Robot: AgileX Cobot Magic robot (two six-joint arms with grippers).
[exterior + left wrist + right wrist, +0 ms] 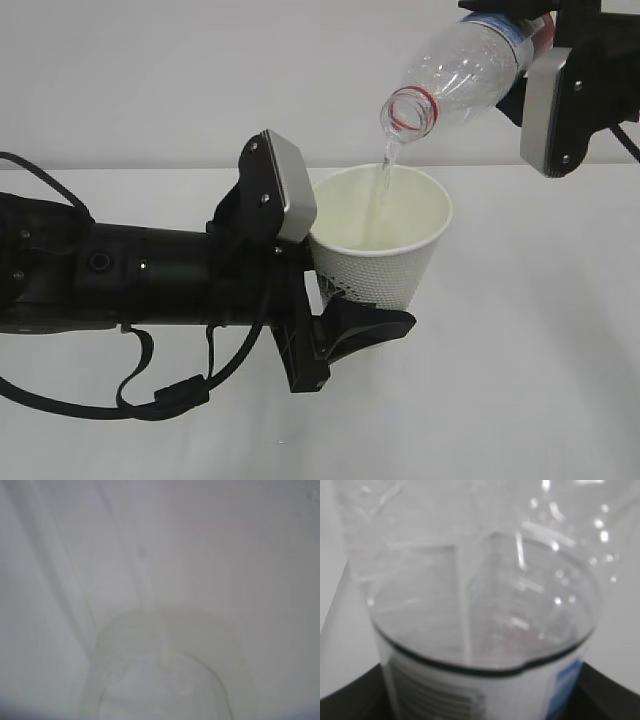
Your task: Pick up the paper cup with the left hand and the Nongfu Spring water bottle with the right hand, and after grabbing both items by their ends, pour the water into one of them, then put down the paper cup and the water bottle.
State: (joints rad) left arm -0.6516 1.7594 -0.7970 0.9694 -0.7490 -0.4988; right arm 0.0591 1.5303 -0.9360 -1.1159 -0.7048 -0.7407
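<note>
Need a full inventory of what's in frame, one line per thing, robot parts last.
paper cup: 1, white, dimpled wall, cream inside; held above the table, centre.
Nongfu Spring water bottle: 1, clear, red neck ring; tilted, mouth down over the cup, top right.
water: 1 thin clear stream, falling from bottle mouth into the cup.
table: 1, white.
left hand: 1, black, silver-grey block; closed on the cup.
right hand: 1, black, silver-grey block; holding the bottle's base end.
</note>
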